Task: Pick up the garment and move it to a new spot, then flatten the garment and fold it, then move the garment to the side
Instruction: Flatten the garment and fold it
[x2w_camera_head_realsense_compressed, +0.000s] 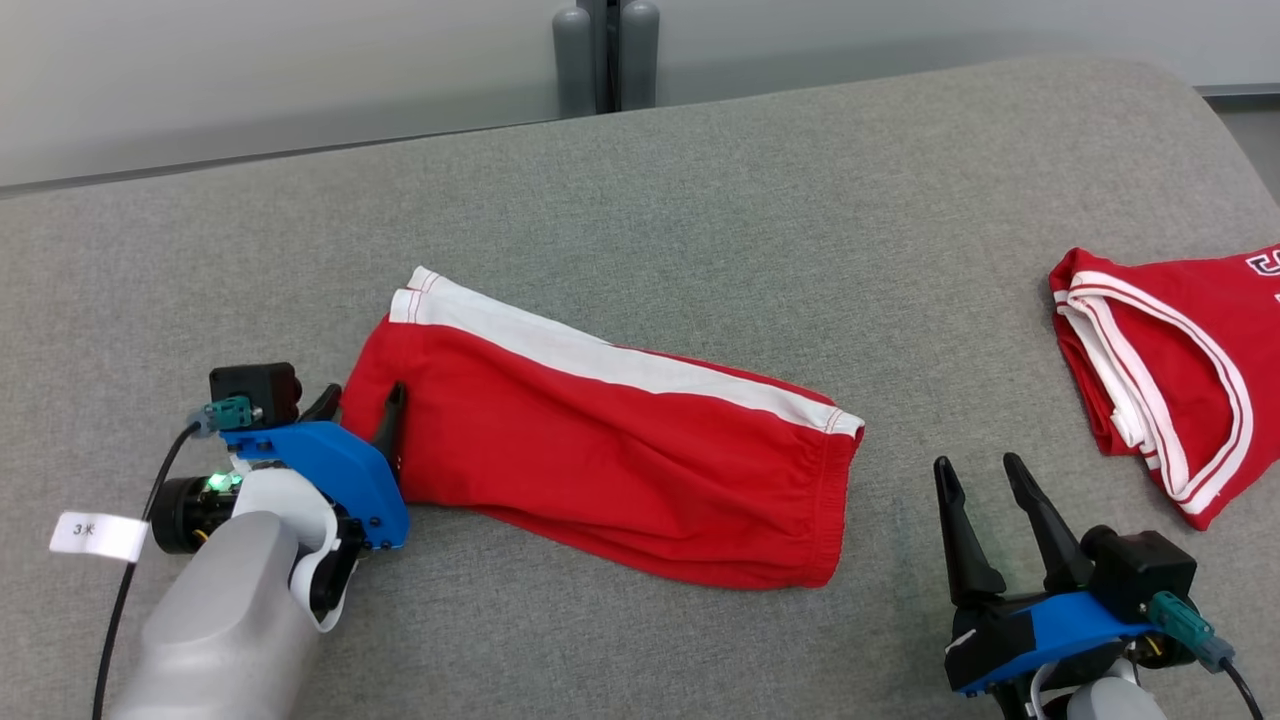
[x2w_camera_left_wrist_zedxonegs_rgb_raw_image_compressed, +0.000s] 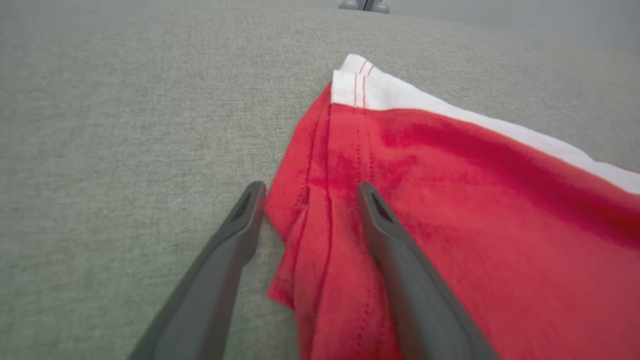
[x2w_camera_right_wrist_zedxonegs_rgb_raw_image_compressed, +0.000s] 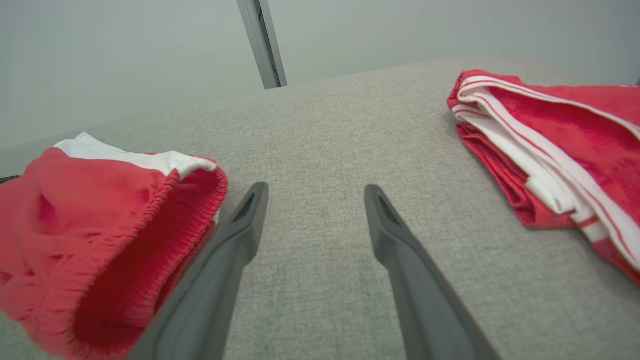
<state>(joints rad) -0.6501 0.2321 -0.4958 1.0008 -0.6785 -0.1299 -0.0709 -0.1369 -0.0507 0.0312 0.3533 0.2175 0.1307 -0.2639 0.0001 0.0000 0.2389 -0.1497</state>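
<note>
Red shorts (x2w_camera_head_realsense_compressed: 620, 440) with a white side stripe lie folded lengthwise on the grey padded surface (x2w_camera_head_realsense_compressed: 700, 200), elastic waistband toward the right. My left gripper (x2w_camera_head_realsense_compressed: 362, 400) is open at their left hem end. In the left wrist view the left gripper (x2w_camera_left_wrist_zedxonegs_rgb_raw_image_compressed: 310, 192) straddles the edge of the shorts (x2w_camera_left_wrist_zedxonegs_rgb_raw_image_compressed: 475, 200): one finger rests on the red cloth, the other beside it on the grey surface. My right gripper (x2w_camera_head_realsense_compressed: 978, 462) stands open and holds nothing, just right of the waistband. In the right wrist view the right gripper (x2w_camera_right_wrist_zedxonegs_rgb_raw_image_compressed: 316, 189) has the shorts (x2w_camera_right_wrist_zedxonegs_rgb_raw_image_compressed: 100, 225) to its left.
A second red garment (x2w_camera_head_realsense_compressed: 1180, 350) with white trim lies bunched at the right edge of the surface, also in the right wrist view (x2w_camera_right_wrist_zedxonegs_rgb_raw_image_compressed: 550, 130). Grey posts (x2w_camera_head_realsense_compressed: 605, 50) stand behind the far edge. Bare grey surface stretches between and behind the two garments.
</note>
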